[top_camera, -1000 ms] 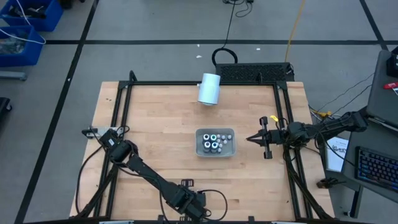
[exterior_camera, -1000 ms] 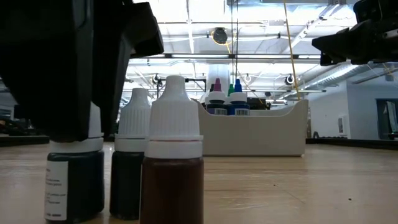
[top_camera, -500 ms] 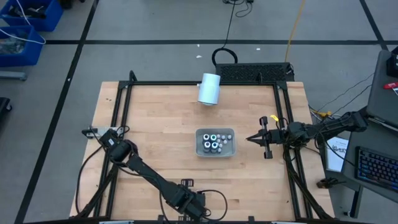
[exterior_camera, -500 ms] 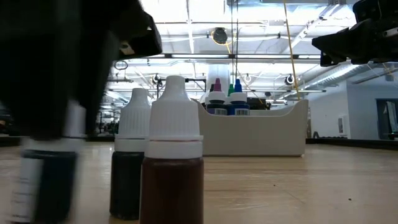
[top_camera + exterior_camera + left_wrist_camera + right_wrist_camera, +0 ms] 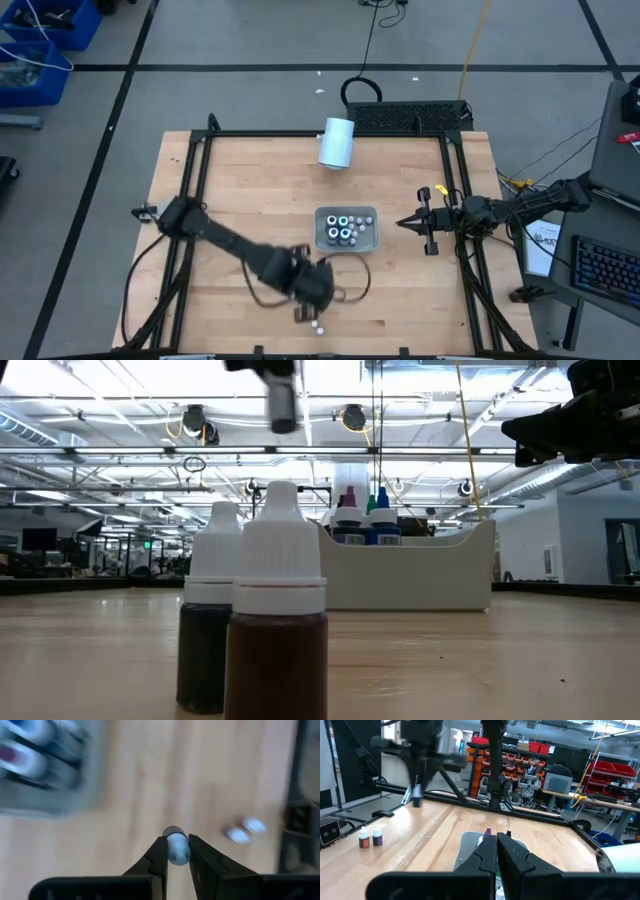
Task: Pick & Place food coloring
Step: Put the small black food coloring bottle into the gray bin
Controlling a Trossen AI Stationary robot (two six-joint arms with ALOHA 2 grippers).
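Left claw [image 5: 176, 851] grips a food coloring bottle [image 5: 176, 847] (label writing unreadable) above the table [image 5: 250, 200]; right claw [image 5: 400, 223] pinched closed.

Left pincer [image 5: 312, 291] motion-blurred; tray [image 5: 45, 775] smeared, cut by edge.

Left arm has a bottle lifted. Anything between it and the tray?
Nothing visible. The left gripper holds a food coloring bottle above bare wood, just short of the grey tray. Two more bottles stand behind it, off that line.
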